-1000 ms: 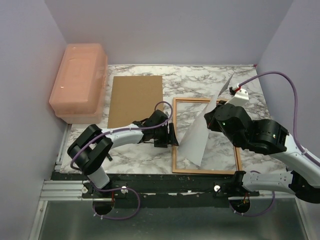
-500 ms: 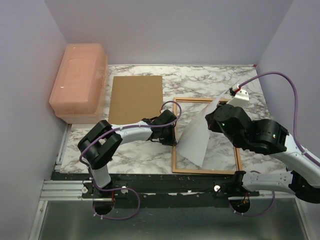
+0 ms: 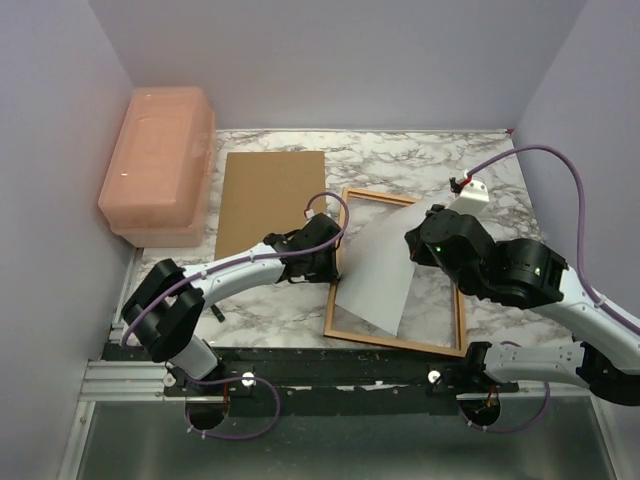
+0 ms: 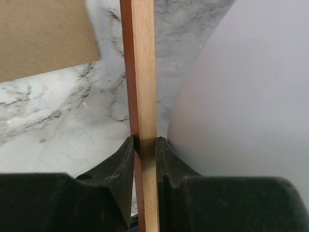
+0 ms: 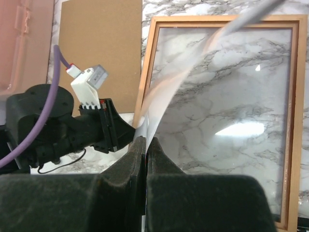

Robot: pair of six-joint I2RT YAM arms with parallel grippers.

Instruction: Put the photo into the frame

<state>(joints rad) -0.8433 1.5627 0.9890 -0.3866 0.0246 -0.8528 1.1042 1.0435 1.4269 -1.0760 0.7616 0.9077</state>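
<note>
For the left tool [image 4: 145, 145]: closed edge-on over the left rail of the frame [image 4: 142, 72], both fingers pressed flat against the wood. For the right tool [image 5: 146, 142]: clamped tight on one edge of the photo [image 3: 375, 272], no gap visible between the fingers. Frame lifted a little off the worktop [image 3: 440, 165] at its left side, light wood face up, askew to the worktop's edges. Photo held over the opening, white back up, sloping from the right tool down toward the near left corner; low edge on or just above the pane, hard to tell which.

Likely troubles from here:
- A crease or kink at the pinched edge if pushed down too fast, the sheet being thin, floppy and bowed under its own weight.
- A corner landing on top of a rail rather than inside, given the skewed frame and an opening barely larger than the print.
- Frame pivoting on the smooth marble-pattern top with any slip of that narrow grip on the rail.
- Print skating across the glossy pane once released.

Frame: slim, straight, pale wood with a red-orange side face, clear pane showing the veining beneath and a bright glare spot. Photo: matte, smooth, curling. Brown board [image 3: 270, 200] flat alongside, dull and stiff-looking, apart from both tools.
</note>
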